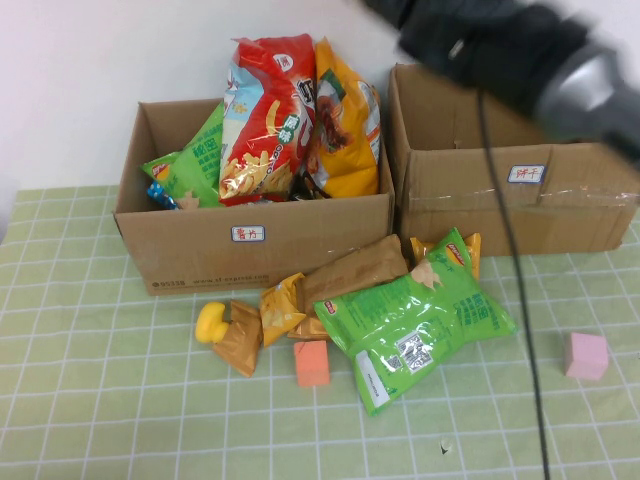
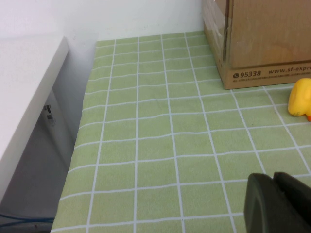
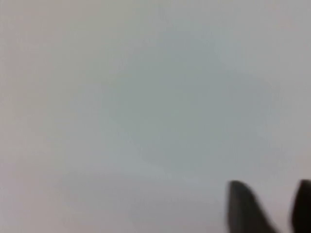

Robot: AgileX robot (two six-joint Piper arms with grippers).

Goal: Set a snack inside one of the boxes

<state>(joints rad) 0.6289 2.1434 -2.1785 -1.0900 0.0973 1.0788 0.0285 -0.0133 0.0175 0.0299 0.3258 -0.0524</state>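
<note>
Red snack bag stands high in the left box and may tip out, while the right claw, open and empty, is raised at upper right and the left claw, well above the cloth, is closed and empty.

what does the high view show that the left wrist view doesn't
Only the high view shows the red snack bag standing in the lower box with a green bag and a yellow-orange bag, the taller taped box, the loose green bag, the orange and pink blocks, and the raised right arm, its gripper partly in frame.

Only the left wrist view shows the left gripper well above the cloth, jaws together, and the table's left edge.

Both show the lower box's printed front, the yellow duck and the green checked cloth.
</note>
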